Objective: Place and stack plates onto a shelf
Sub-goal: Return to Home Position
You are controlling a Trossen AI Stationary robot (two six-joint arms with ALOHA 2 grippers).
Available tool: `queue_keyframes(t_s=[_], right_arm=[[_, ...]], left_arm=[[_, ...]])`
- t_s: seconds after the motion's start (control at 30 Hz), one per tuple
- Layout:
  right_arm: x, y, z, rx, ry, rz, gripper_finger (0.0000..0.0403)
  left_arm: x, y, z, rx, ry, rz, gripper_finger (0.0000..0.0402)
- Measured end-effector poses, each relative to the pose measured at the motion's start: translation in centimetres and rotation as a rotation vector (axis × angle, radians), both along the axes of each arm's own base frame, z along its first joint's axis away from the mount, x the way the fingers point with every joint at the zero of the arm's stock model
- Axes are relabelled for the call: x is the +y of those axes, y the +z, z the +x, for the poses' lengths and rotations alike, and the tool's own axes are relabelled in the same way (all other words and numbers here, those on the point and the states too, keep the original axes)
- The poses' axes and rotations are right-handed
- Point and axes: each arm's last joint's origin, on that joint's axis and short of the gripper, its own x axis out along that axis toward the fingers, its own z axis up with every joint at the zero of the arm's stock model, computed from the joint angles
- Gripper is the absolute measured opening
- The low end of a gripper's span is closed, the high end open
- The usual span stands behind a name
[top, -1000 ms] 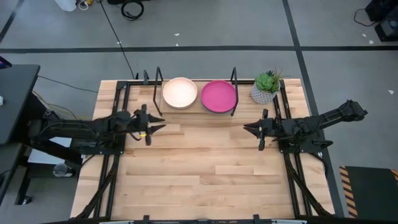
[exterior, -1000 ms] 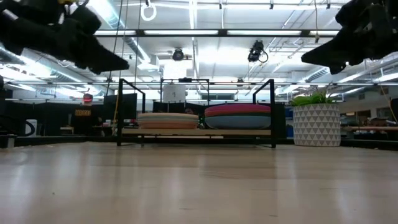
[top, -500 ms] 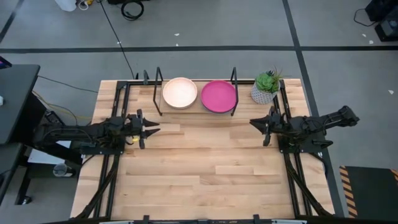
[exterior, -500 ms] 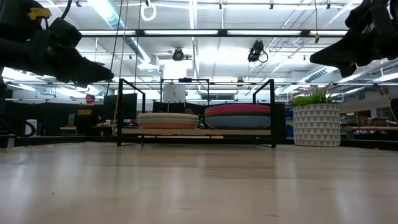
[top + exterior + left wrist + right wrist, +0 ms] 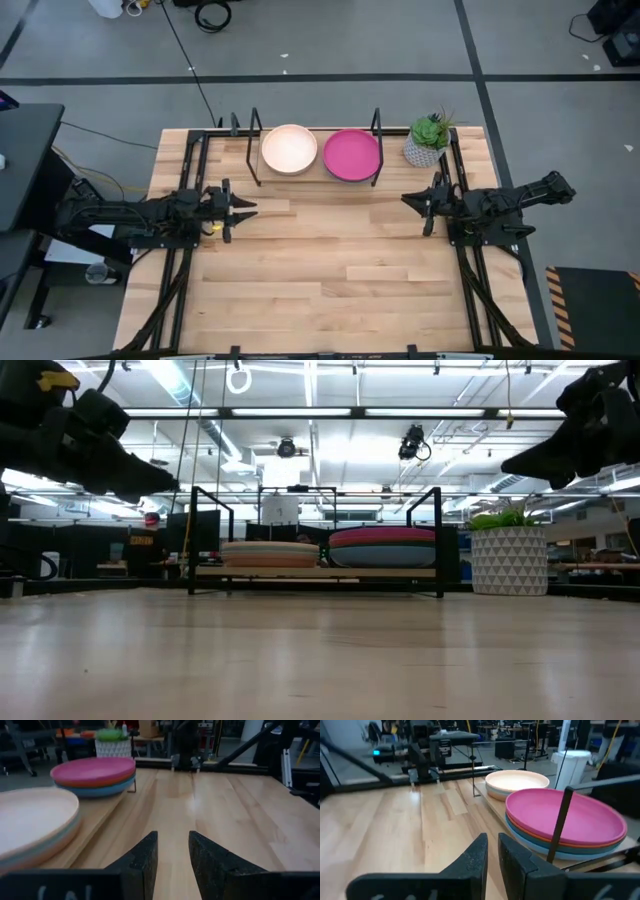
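The plates stand in two stacks on the shelf (image 5: 315, 572) at the table's far edge. One stack is topped by a cream plate (image 5: 290, 149), with grey-green and peach plates under it (image 5: 30, 820). The other is topped by a magenta plate (image 5: 351, 154), with orange and blue plates below (image 5: 560, 820). Both stacks rest flat on the wooden plank between the black hoop frames. My left gripper (image 5: 250, 207) hovers over the table's left side, its fingers a narrow gap apart and empty. My right gripper (image 5: 405, 198) hovers at the right side, its fingers almost together and empty.
A green plant in a white patterned pot (image 5: 427, 140) stands at the far right corner, just right of the shelf. Bare wood tabletop (image 5: 330, 270) stretches between the two arms and toward the near edge.
Both arms have drawn back from the middle. The left gripper has moved toward the table's left edge and sunk lower. The right gripper has moved toward the right edge. The plate stacks have stayed put.
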Motion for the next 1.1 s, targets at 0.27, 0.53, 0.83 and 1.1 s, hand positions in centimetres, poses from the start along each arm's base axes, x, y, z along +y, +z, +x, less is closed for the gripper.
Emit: queue_keyframes(t_s=[0.27,0.53,0.83,1.1], right_arm=[[-0.3,3.5,-0.8,-0.095,-0.015,0.042,0.0050],[-0.6,4.2,-1.9,-0.132,-0.049,0.065,0.0050],[-0.4,1.4,-1.1,-0.126,-0.043,0.121,0.0050],[0.0,-0.6,-0.4,-0.056,0.040,0.008,0.0050]], left_arm=[[-0.1,-0.2,-0.2,0.020,-0.026,-0.042,0.0117],[-0.2,0.7,-0.7,-0.078,-0.055,0.050,0.0117],[-0.2,0.5,-0.9,-0.049,-0.060,0.095,0.0117],[-0.2,0.5,-0.9,-0.048,-0.060,0.095,0.0117]])
